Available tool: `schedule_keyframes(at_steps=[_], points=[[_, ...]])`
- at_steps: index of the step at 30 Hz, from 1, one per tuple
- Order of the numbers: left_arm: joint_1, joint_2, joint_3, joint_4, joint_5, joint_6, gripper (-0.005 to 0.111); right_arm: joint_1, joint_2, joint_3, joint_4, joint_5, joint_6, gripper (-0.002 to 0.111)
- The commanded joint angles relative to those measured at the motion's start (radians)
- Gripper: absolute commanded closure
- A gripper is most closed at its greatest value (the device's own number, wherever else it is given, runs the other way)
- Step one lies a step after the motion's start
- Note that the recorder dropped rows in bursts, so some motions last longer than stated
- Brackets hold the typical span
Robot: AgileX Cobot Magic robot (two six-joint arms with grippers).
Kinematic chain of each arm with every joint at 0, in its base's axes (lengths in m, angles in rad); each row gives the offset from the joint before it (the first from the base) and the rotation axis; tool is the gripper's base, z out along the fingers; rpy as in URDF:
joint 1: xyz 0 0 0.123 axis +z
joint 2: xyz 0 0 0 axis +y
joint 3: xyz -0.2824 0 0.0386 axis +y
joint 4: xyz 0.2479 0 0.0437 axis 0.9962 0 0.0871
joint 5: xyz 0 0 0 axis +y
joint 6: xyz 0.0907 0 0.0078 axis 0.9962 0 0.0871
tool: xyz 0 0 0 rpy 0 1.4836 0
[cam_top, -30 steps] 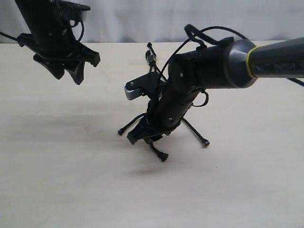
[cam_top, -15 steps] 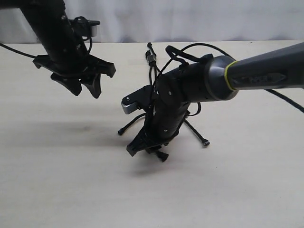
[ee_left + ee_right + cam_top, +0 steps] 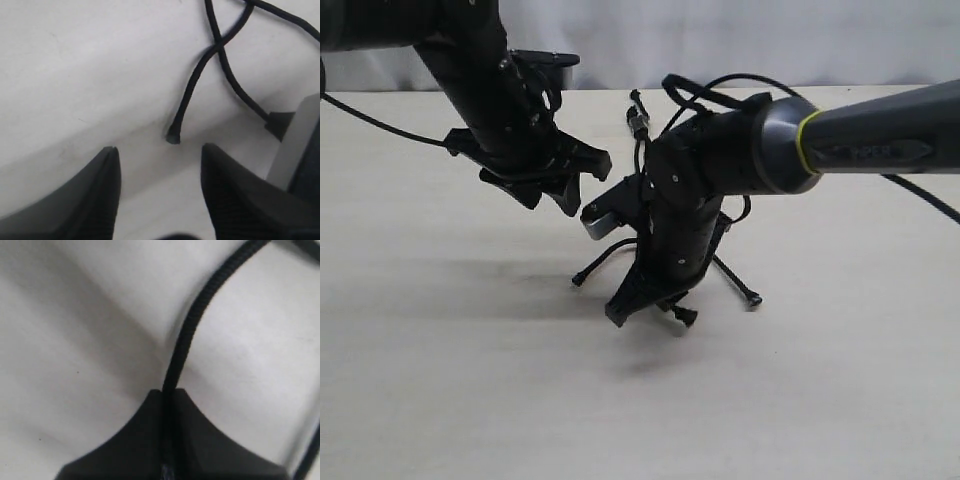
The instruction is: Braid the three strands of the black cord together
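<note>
Over the black cord (image 3: pixel 638 122), the right gripper (image 3: pixel 645 300) pinches one strand (image 3: pixel 187 335); beside the cord, the left gripper (image 3: pixel 555 198) hangs spread.

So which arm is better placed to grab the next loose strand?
Left. The left end effector is open and hovers over a loose strand, whose tip lines up between its fingers; the right end effector is shut on another strand.

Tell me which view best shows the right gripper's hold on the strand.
Right wrist view: the strand runs straight into the shut right gripper. Exterior view blurs the pinch black-on-black; left wrist view catches only the gripper's edge.
</note>
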Motion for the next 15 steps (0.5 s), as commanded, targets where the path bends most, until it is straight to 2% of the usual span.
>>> schedule_keyframes(at_steps=[1, 7, 15], points=[[-0.01, -0.006, 0.03, -0.006, -0.03, -0.018, 0.06, -0.038, -0.052, -0.027, -0.129, 0.025, -0.016, 0.104], [-0.01, -0.006, 0.035, -0.003, -0.03, -0.018, 0.06, -0.086, -0.055, -0.027, -0.309, 0.037, -0.011, 0.104], [-0.01, -0.006, 0.035, -0.01, -0.032, -0.018, 0.06, -0.185, 0.007, -0.025, -0.317, -0.055, 0.007, 0.104]])
